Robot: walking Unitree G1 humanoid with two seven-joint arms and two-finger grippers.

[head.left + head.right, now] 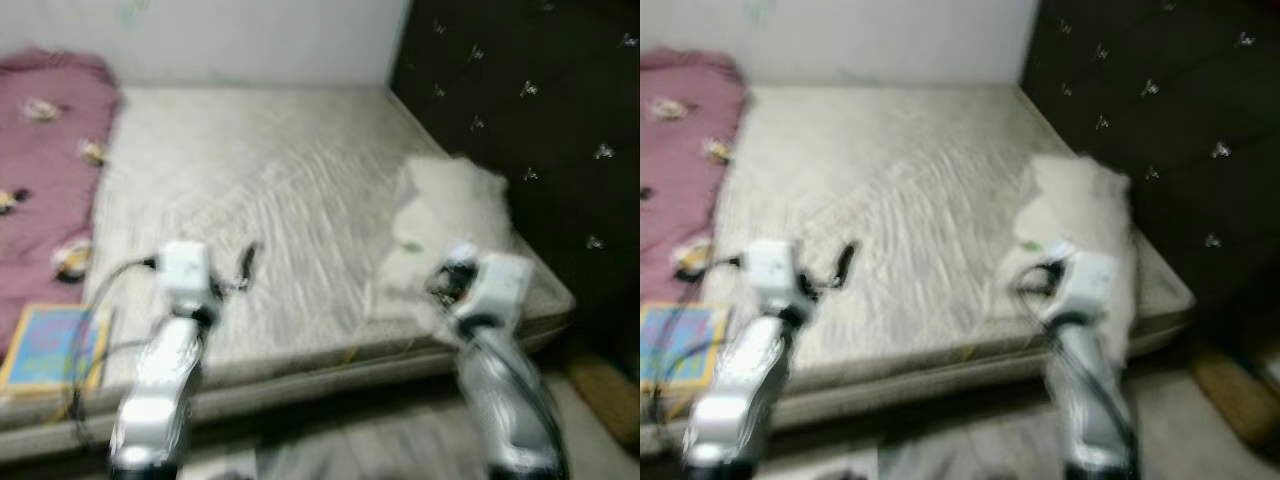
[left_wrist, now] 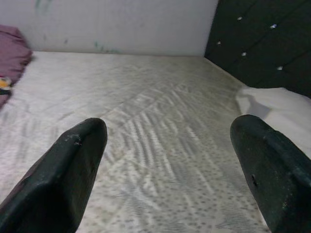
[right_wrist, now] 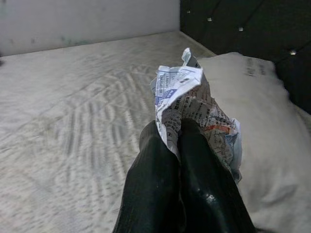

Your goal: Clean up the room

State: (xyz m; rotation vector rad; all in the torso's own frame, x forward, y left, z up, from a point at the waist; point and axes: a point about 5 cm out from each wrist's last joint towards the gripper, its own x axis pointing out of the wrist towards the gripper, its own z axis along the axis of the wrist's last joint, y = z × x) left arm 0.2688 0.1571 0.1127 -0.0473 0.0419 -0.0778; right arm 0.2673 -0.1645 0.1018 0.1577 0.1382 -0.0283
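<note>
Crumpled printed paper (image 3: 194, 104) is pinched between the closed fingers (image 3: 160, 189) of the right gripper (image 3: 177, 133), sticking out past the tips, held above the near right part of the mattress (image 1: 270, 200) just beside the white pillow (image 1: 450, 200). Paper is judged very light, soft, easily torn or slipped; a firm pinch on the bunched middle is judged best, not a loose edge. Left gripper (image 2: 170, 141) is held wide open and empty over the bare mattress, well apart from the paper. A pink blanket (image 1: 45, 150) and a colourful book (image 1: 55, 345) are seen at the left of the bed, dark tufted headboard (image 1: 530, 120) on the right. Head views are blurred.
</note>
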